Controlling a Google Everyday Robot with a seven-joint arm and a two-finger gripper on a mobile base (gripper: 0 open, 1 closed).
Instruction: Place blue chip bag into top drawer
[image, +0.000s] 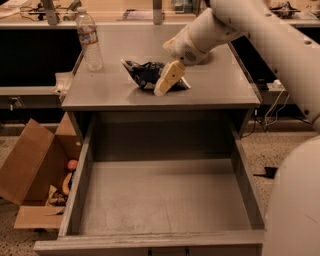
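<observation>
Gripper (167, 79): low over the cabinet top (220, 87), at the bag's front-right side and overlapping it in this view; cream tip tilted down and to the left.
Grip state: open, holding nothing.
Contact with bag: cannot tell, though right against it in view.
Arm (250, 27): white, reaching in from the upper right across the right half of the cabinet top.
Bag (144, 72): dark blue, crumpled, lying near the middle of the cabinet top, partly behind the gripper; not in the drawer.
Drawer (165, 200): open, pulled out toward the camera under the cabinet top; grey floor and tall grey sides in view.
Bottle (90, 40): clear plastic, upright, back-left on the cabinet top, well apart from the bag.
Box (30, 160): brown cardboard, flaps open, on the floor left of the drawer; orange and yellow items inside.
</observation>
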